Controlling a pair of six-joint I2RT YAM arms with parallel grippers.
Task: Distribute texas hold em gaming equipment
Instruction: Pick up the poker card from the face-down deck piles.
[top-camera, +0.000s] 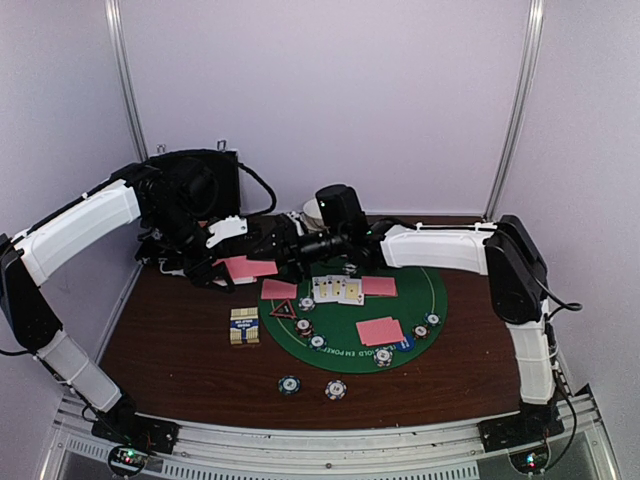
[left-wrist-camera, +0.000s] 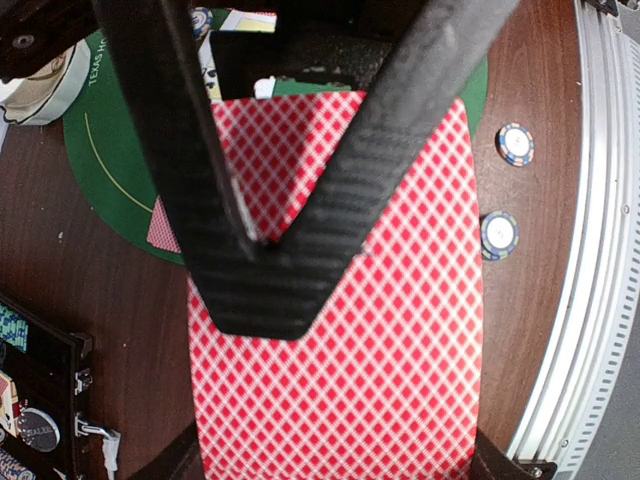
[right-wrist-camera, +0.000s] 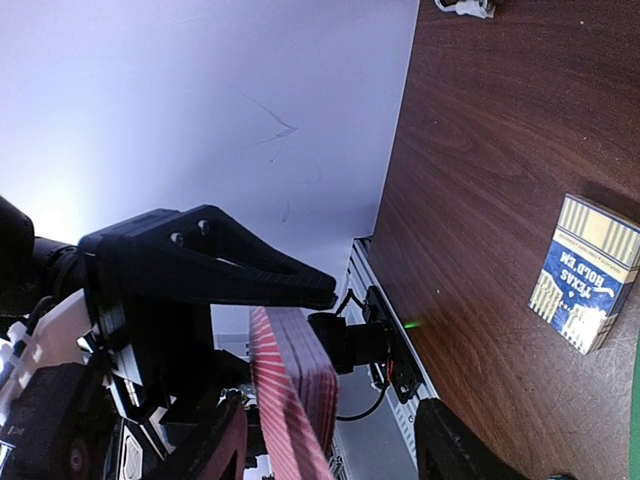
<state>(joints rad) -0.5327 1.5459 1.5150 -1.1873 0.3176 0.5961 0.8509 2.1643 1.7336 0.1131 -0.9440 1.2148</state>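
Clamped on a thick deck of pink-backed cards, the left gripper hangs over the back-left part of the table. Its two black fingers stand apart at either side of the diamond-patterned back of the top card. Behind it, in the far left corner, sits the black case. Just beside the left gripper is the right gripper, its arm stretched across from the other side. Its jaws stand apart on either side of that same deck. From its own camera the stack shows edge-on between them, close to one finger and with a clear gap to the other, and I can't tell whether either pad touches it. On the bare wood nearer the front lies a blue-and-cream card box. To the right of it the green felt mat begins. A red-rimmed triangle marker sits at the mat's left edge, with a single pink card just behind it. Next comes a short row of face-up cards. Two more face-down cards lie further right, one at the back and one nearer. Striped chips dot the mat's near rim, and two loose chips rest on the wood in front of the mat.
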